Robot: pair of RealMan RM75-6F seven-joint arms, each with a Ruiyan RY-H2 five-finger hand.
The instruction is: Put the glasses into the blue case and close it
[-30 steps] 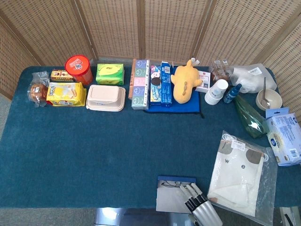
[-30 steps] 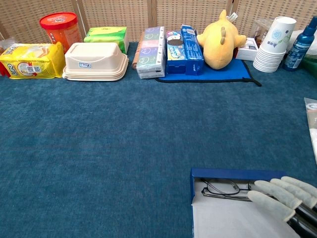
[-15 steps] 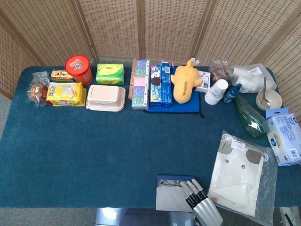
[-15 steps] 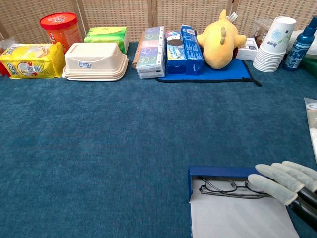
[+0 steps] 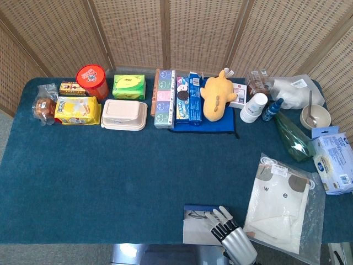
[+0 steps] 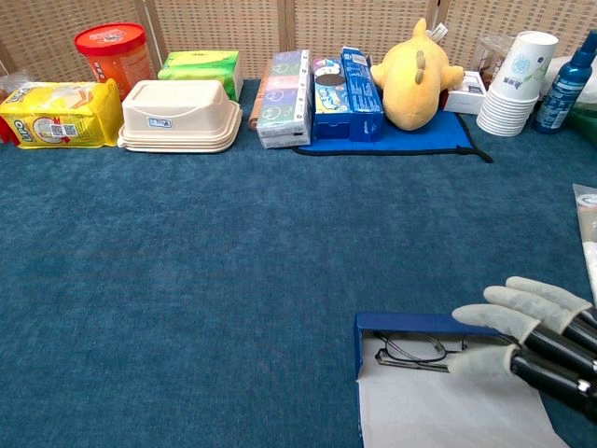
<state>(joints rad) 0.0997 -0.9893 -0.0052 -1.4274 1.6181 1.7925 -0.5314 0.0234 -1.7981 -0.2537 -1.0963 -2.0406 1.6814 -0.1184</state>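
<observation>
Right hand over open case; glasses seated, lid not yet closed.

Right hand, pale fingers spread and holding nothing, hovers over the thin wire-framed glasses lying inside the rigid blue case at the table's near edge, on napped teal cloth. Judged next: swing the flat grey lid shut. Left hand not in view.

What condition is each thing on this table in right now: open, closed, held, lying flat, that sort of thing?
Blue glasses case: open, lid not closed, lying at the table's near edge.
Thin dark-framed glasses: lying inside the case.
Right hand: fingers spread over the case's right end; whether it touches the glasses is unclear.
Left hand: not in view.
Beige lidded plastic box: closed.
Yellow plush toy: lying on a blue mat.
White paper cups: stacked upside down.
</observation>
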